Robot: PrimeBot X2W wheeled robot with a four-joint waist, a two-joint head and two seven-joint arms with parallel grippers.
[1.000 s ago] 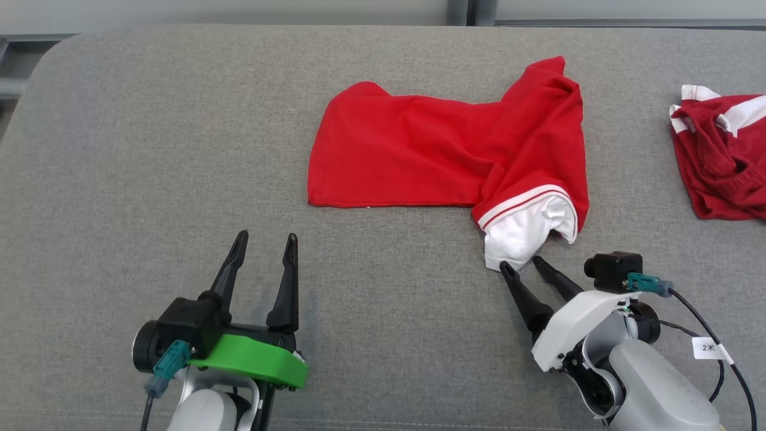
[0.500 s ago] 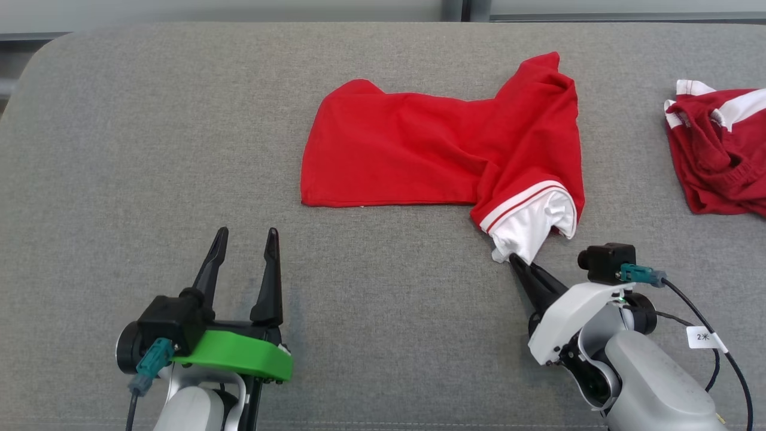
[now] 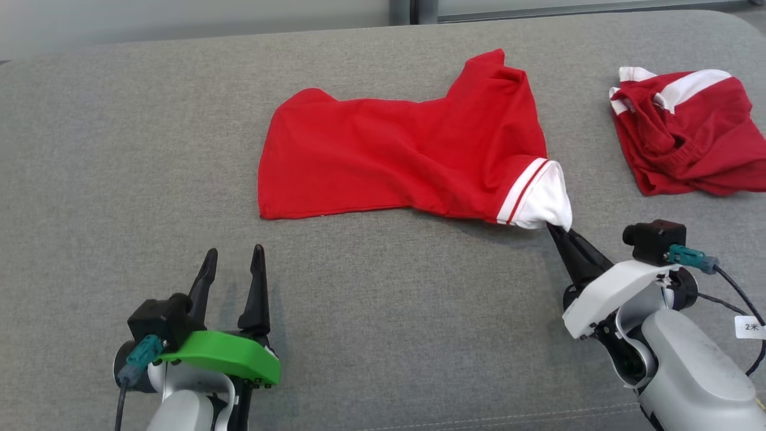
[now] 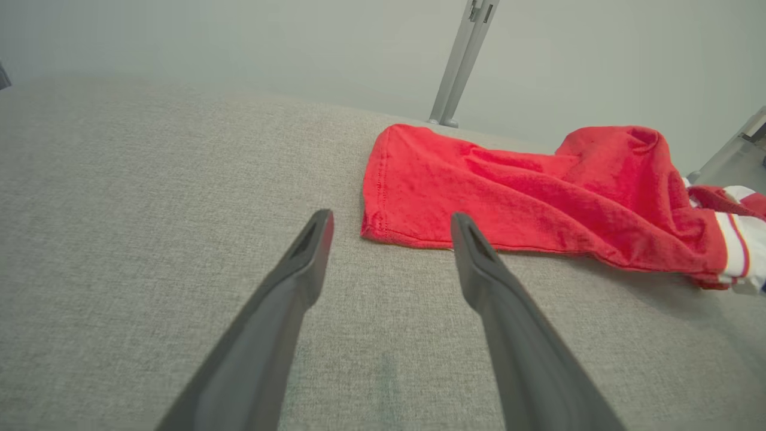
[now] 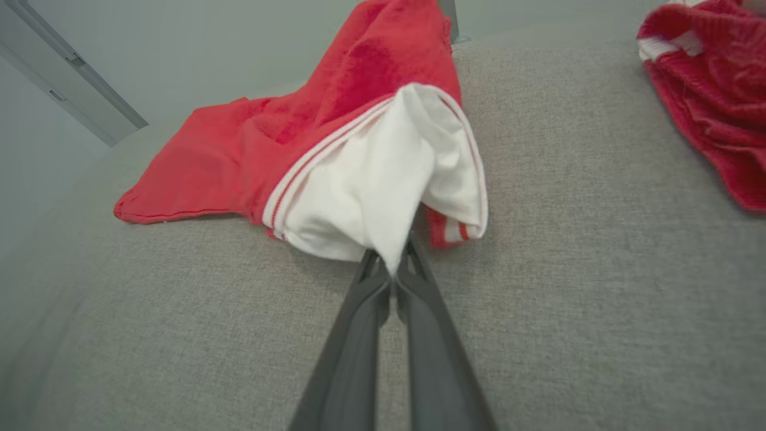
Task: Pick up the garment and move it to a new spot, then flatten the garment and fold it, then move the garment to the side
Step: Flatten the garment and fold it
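Note:
A bright red garment (image 3: pixel 389 155) with a white, red-striped sleeve end (image 3: pixel 538 197) lies spread across the grey cushion (image 3: pixel 383 323). My right gripper (image 3: pixel 555 227) is shut on the tip of that white sleeve end (image 5: pixel 383 197), which rises off the cushion into the closed fingers (image 5: pixel 392 275). My left gripper (image 3: pixel 233 260) stands open near the front left, a short way in front of the garment's lower left corner (image 4: pixel 374 230), with nothing between its fingers (image 4: pixel 311 251).
A second garment (image 3: pixel 676 131), darker red with white bands, lies crumpled at the far right of the cushion (image 5: pixel 712 90). Bare grey cushion stretches to the left and front. A pale wall and a metal post (image 4: pixel 458 60) stand behind.
My right gripper closed on the white sleeve end and drew it out to the right, unfolding that side of the garment. The head camera has shifted, so the whole scene sits further left.

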